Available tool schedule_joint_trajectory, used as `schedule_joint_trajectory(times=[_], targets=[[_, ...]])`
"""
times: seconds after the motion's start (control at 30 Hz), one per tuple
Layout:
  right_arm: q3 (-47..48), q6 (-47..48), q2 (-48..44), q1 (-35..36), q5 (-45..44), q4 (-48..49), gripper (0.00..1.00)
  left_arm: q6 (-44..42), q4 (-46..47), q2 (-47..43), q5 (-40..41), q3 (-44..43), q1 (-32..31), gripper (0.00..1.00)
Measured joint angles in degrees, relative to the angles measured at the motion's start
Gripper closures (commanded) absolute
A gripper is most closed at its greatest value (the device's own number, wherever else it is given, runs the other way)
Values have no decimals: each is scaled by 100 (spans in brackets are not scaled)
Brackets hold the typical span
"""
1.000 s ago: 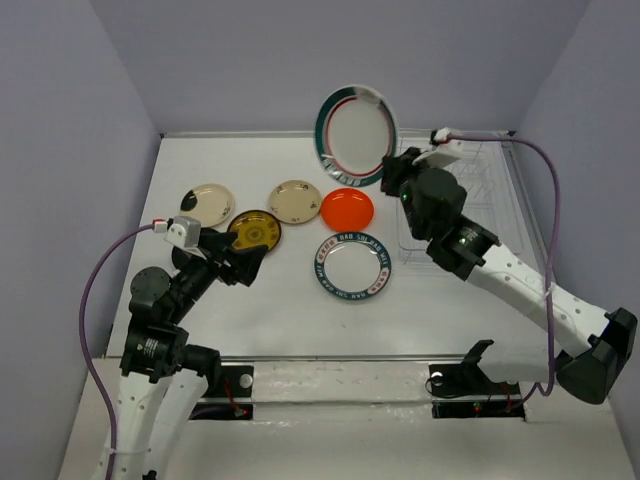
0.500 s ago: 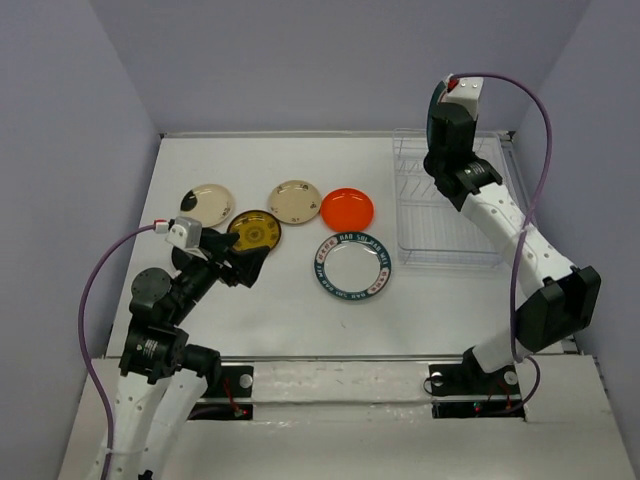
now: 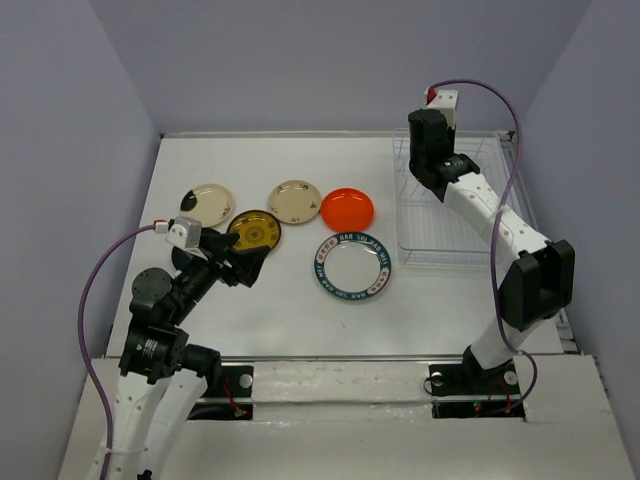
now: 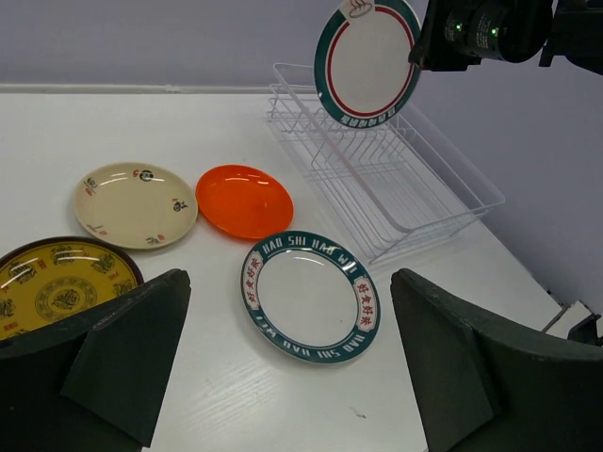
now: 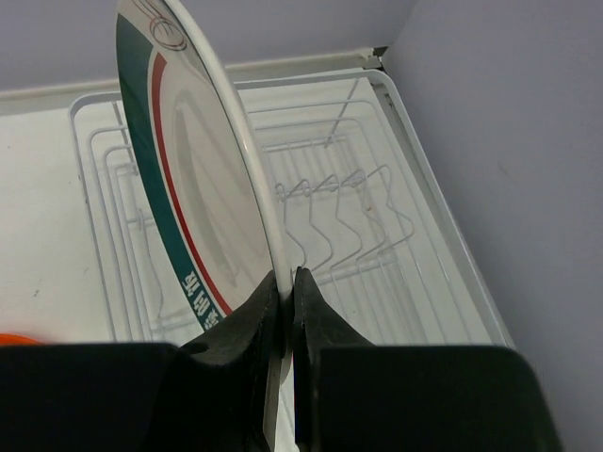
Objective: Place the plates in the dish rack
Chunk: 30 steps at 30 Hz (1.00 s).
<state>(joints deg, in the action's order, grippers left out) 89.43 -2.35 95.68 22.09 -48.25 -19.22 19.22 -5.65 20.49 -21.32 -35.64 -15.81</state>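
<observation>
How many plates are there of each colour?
white plates, teal rims: 2
cream plates: 2
yellow plate: 1
orange plate: 1
dark plate: 1
Total: 7 plates

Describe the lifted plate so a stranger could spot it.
Find the wire rack at far right. Above it, the right pincer grips a plate upright by its rim. It alone is raised, its rim green and red.
</observation>
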Motion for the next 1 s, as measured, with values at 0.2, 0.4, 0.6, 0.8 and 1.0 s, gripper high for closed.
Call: schedule_joint_trajectory(times=[0.2,0.4,0.6,0.8,1.0], targets=[[-20,-249,188,-24,72,-4,93,0,-2,0,13,0,-24,1],[-144,-468,391,-59,66,-13,93,2,-11,2,17,0,-24,1],[-319,-715,533,-63,140,55,93,15,-22,20,17,0,-24,1],[-415,-957,680,-63,216,35,84,17,-22,44,17,0,-24,1],[-538,-1169,684,-66,341,44,44,20,-22,79,17,0,-24,1]])
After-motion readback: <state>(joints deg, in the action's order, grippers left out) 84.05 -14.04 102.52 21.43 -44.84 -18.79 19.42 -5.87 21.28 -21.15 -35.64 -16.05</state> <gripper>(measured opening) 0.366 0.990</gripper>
